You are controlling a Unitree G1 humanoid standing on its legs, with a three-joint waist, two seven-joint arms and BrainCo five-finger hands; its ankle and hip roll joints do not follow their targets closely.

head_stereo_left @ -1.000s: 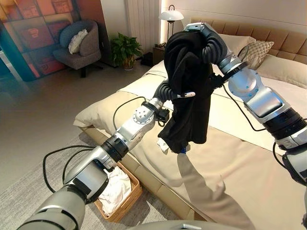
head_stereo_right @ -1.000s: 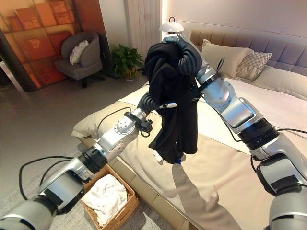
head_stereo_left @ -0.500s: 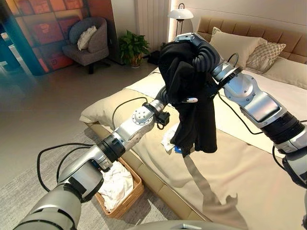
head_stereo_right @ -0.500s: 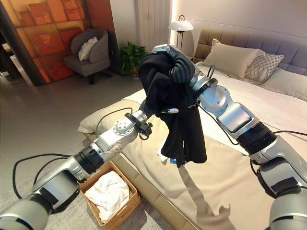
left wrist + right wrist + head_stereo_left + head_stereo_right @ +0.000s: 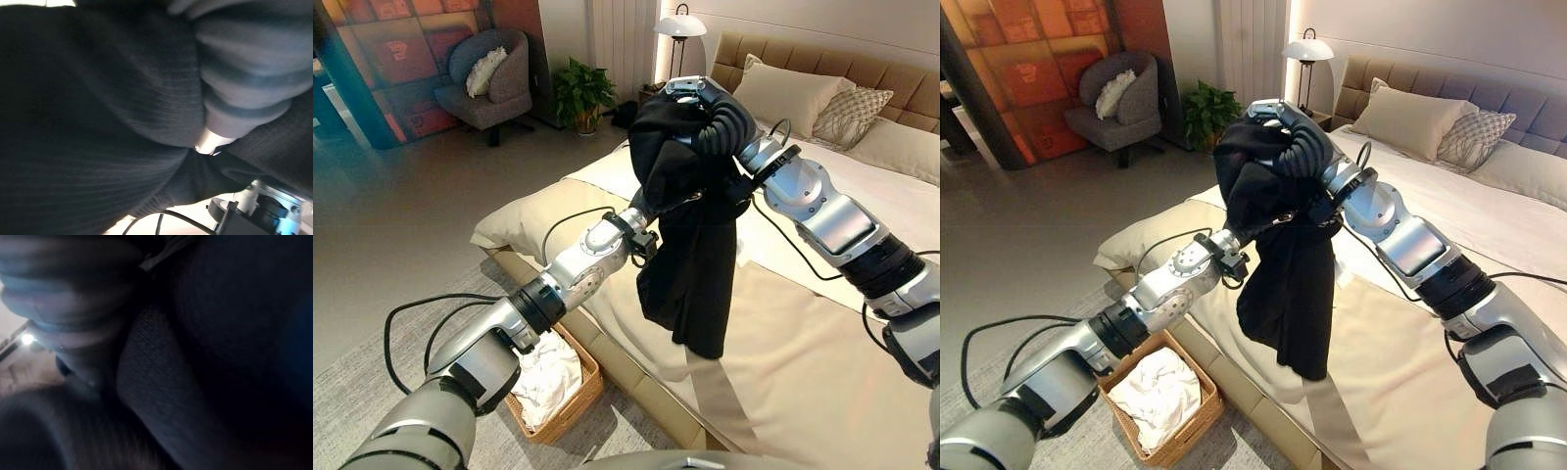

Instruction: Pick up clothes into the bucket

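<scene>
Bed [image 5: 803, 323] underneath. Black garment [image 5: 690, 245] raised high above its near edge, long axis hanging straight down. Wicker basket [image 5: 1193, 416] on the floor beside the bed, below and to the left of the hem, already holding white clothes [image 5: 1160, 392]. Right hand [image 5: 700, 103] at the bunched top, left hand [image 5: 651, 201] behind the cloth; fingers buried, grip cannot be told.

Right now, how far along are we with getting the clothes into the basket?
Done: white clothes already lie in the wicker basket on the floor beside the bed. In hand: a black garment hangs in the air over the bed's edge, bunched around both hands. Left: carry it over the basket and let it go.
</scene>
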